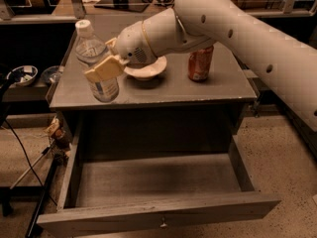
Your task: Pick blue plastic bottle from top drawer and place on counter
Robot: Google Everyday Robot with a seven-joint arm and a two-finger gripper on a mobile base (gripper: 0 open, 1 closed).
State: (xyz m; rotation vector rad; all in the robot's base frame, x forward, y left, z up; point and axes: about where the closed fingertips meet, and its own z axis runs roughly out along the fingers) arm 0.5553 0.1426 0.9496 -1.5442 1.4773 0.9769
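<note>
The blue plastic bottle [95,63] is clear with a white cap and a pale label. It stands upright over the front left part of the counter [198,89]; I cannot tell if its base touches the surface. My gripper [102,66] is shut on the bottle's middle, with one tan finger [103,68] across its front. The white arm reaches in from the upper right. The top drawer [158,216] is pulled wide open below the counter, and its flat bottom is bare.
A white bowl [146,69] sits on the counter right behind the gripper's wrist. A red-orange soda can [199,63] stands to its right. Bowls [22,75] rest on a low shelf at the left. Cables and a stand [34,182] are at the lower left.
</note>
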